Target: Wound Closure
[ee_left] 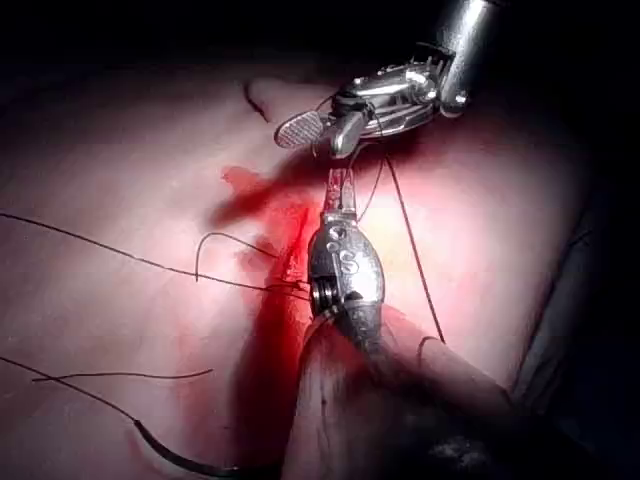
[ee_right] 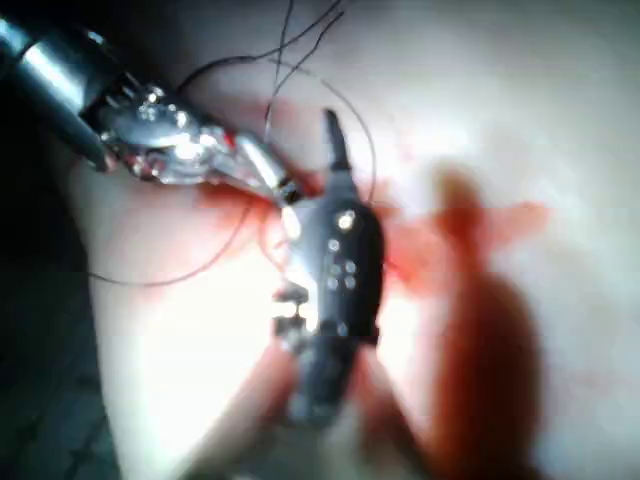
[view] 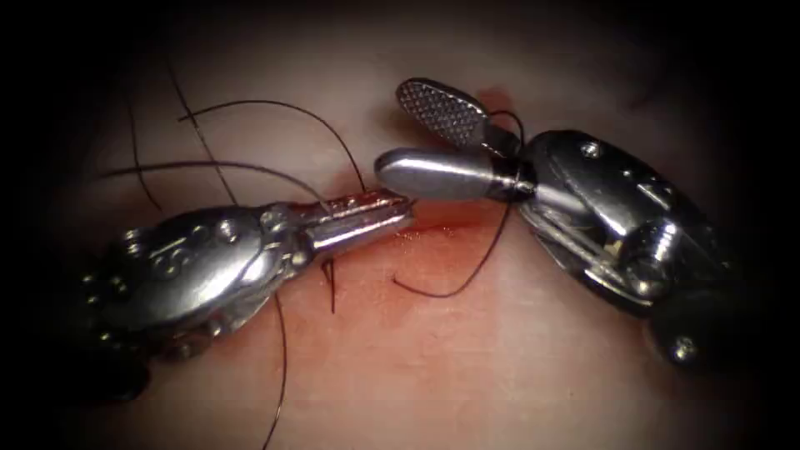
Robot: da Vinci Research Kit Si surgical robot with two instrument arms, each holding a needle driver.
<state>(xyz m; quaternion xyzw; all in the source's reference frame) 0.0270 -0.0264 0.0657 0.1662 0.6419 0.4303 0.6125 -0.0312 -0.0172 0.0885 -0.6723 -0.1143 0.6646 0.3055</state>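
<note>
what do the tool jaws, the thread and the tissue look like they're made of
Left tool: polished metal by its bright glints, jaws shut on the thread. Right tool: the same shiny metal, jaws open, holding nothing; one inner face shows a cross-hatched grip texture. Thread: thin, dark, limp strand, likely a fine filament; the fibre can't be told. Tissue: soft, moist pale-pink flesh, glistening, with red fluid at the cut.
</note>
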